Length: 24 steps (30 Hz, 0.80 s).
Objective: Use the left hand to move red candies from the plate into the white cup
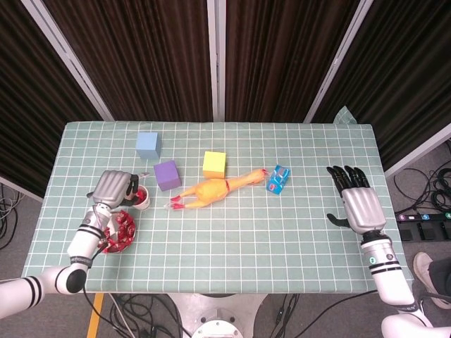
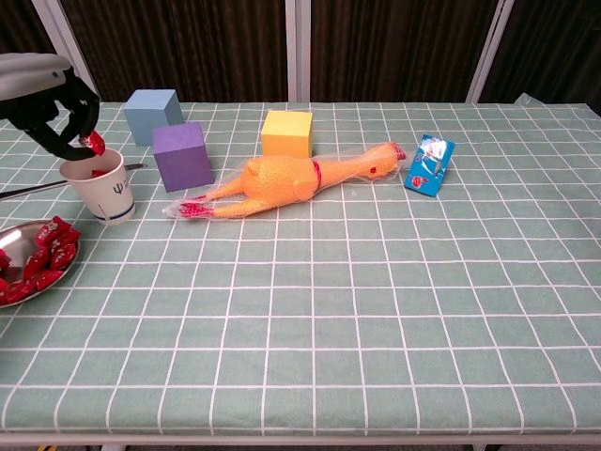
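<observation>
My left hand (image 2: 42, 99) hovers just over the white cup (image 2: 100, 188), pinching a red candy (image 2: 95, 143) above its rim. From above, the left hand (image 1: 114, 189) covers much of the cup (image 1: 139, 200), which holds some red candies. The metal plate (image 2: 26, 275) with several red candies (image 2: 47, 254) lies left of the cup on the left part of the table; the plate (image 1: 120, 243) shows under my left forearm in the head view. My right hand (image 1: 359, 203) hovers open at the far right, holding nothing.
A purple cube (image 1: 167, 175), a blue cube (image 1: 148, 145) and a yellow cube (image 1: 214, 164) stand behind the cup. A rubber chicken (image 1: 211, 190) lies mid-table, a small blue packet (image 1: 279, 179) beside its head. A metal utensil (image 2: 23, 189) lies behind the cup.
</observation>
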Available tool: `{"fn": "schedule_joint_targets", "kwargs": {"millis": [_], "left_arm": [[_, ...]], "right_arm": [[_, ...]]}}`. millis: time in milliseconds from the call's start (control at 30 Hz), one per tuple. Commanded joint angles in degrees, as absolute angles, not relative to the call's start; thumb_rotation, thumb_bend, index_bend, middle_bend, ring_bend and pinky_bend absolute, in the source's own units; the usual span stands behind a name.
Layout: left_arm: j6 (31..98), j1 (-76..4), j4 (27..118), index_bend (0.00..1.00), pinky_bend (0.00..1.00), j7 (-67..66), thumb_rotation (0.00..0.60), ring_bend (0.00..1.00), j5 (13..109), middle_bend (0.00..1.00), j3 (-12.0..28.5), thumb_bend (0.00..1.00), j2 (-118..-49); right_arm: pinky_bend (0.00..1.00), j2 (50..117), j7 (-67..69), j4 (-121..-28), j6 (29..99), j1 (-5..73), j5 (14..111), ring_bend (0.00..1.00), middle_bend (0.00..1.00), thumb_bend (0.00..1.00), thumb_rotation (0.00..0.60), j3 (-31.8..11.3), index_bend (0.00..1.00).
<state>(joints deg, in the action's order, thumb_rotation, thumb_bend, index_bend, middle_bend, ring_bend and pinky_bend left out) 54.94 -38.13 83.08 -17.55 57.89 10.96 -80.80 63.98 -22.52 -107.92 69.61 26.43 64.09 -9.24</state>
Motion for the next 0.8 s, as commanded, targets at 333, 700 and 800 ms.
{"fn": "schedule_joint_targets", "kwargs": {"millis": [333, 700, 800], "left_arm": [[54.63, -37.99, 83.68, 0.66, 1.00, -17.26, 0.600, 0.99, 57.56, 0.75, 10.38, 0.27, -79.47], [55.07, -37.79, 83.40, 0.62, 1.00, -15.84, 0.600, 0.98, 58.30, 0.71, 10.29, 0.26, -79.07], [57.11, -37.16, 85.01, 0.62, 1.00, -15.63, 0.600, 0.98, 58.77, 0.71, 10.96, 0.26, -77.59]], "right_arm": [[0.00, 63.85, -22.78, -108.22, 69.80, 26.24, 64.08, 0.00, 0.07, 0.10, 0.600, -9.11, 0.03], [0.00, 63.71, -23.12, -108.71, 70.13, 26.02, 64.14, 0.00, 0.07, 0.10, 0.600, -9.04, 0.03], [0.00, 63.70, -23.13, -108.73, 70.12, 26.08, 64.25, 0.00, 0.07, 0.10, 0.600, -9.11, 0.03]]}}
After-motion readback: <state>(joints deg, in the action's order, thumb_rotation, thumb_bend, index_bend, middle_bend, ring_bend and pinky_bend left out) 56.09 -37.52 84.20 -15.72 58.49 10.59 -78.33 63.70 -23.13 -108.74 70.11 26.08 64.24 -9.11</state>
